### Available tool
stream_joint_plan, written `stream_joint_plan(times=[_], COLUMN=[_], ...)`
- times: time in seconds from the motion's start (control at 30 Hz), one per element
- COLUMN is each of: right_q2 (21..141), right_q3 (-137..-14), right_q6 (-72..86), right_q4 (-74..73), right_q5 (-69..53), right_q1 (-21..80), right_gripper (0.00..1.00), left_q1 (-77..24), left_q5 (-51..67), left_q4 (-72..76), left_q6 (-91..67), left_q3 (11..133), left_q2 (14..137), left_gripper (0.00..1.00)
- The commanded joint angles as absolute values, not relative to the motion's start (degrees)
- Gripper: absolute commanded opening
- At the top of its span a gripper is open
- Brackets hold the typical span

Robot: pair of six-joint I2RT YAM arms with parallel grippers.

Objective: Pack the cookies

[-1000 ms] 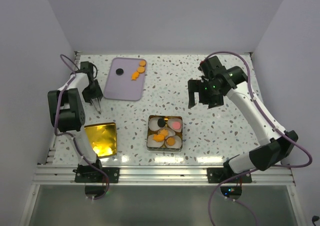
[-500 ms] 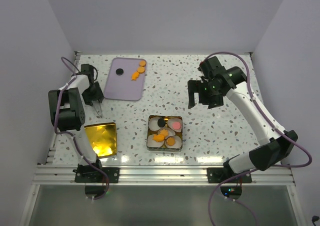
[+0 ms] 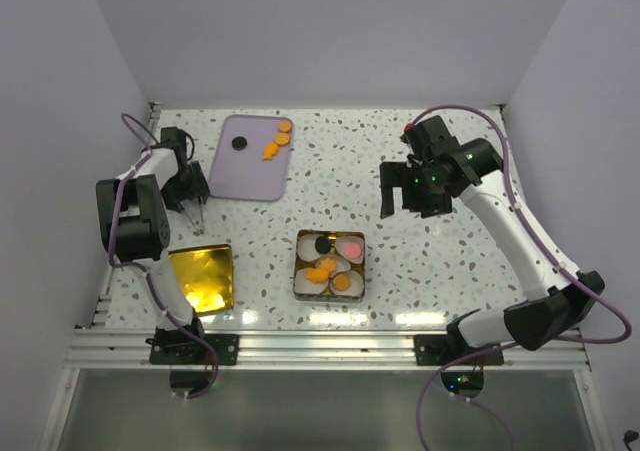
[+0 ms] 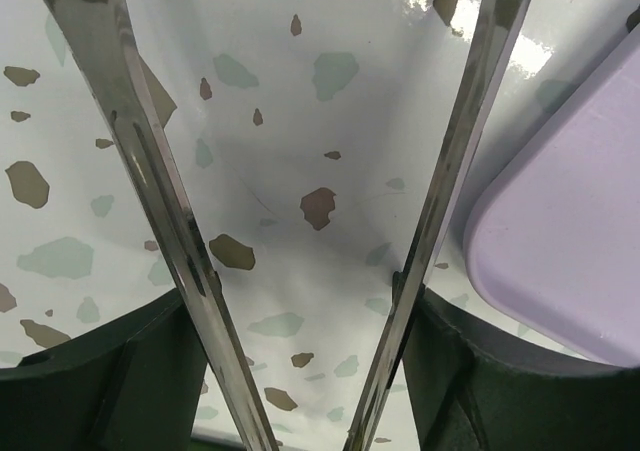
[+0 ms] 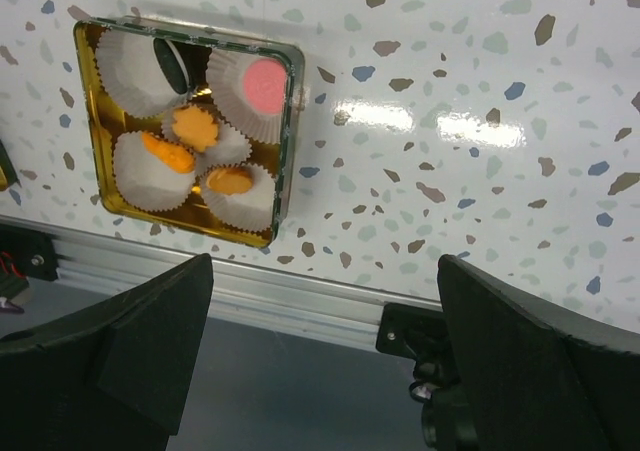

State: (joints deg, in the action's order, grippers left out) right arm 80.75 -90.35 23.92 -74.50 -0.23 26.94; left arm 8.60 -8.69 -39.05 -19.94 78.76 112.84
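Packing cookies: tin part filled, tray not yet cleared

From my console I counted five small flat cookies (image 5: 193, 126) lying in white scalloped paper cups (image 5: 255, 209) inside the square gold metal tin (image 5: 293, 121): three orange, one black, one pink. One black and a few orange ones lay on the flat lavender plastic tray (image 3: 250, 176), well apart from the tin. My left gripper (image 3: 193, 203) hung just beside that tray's left edge, fingers spread on nothing. My right gripper (image 3: 403, 196) stood wide and empty above the speckled table (image 3: 400, 271). I judged the job roughly half done, with the shiny gold lid (image 3: 203, 277) not yet fitted.
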Motion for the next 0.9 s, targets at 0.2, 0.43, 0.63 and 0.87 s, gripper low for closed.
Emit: stream_joint_plan(times=[0.2, 0.43, 0.63, 0.87], right_q2=[73.9, 69.4, 65.0, 60.4], right_q3=[-90.9, -90.5, -89.8, -87.2], right_q6=[23.6, 24.6, 24.9, 26.0], right_q4=[-76.5, -77.9, -79.5, -79.5], right_q5=[1.6, 1.1, 0.9, 0.2], right_q1=[26.8, 26.8, 26.8, 26.8], right_gripper=[0.98, 0.98, 0.98, 0.98], left_q1=[8.7, 8.7, 8.8, 8.6], left_q5=[-9.4, -10.0, -10.4, -6.7], left_q4=[-42.6, -44.1, -46.7, -49.3], left_q6=[-20.2, -20.6, -20.7, -20.7], left_q3=[81.1, 78.3, 78.3, 76.7], left_q2=[109.8, 104.9, 101.0, 89.0], left_gripper=[0.79, 0.85, 0.87, 0.93])
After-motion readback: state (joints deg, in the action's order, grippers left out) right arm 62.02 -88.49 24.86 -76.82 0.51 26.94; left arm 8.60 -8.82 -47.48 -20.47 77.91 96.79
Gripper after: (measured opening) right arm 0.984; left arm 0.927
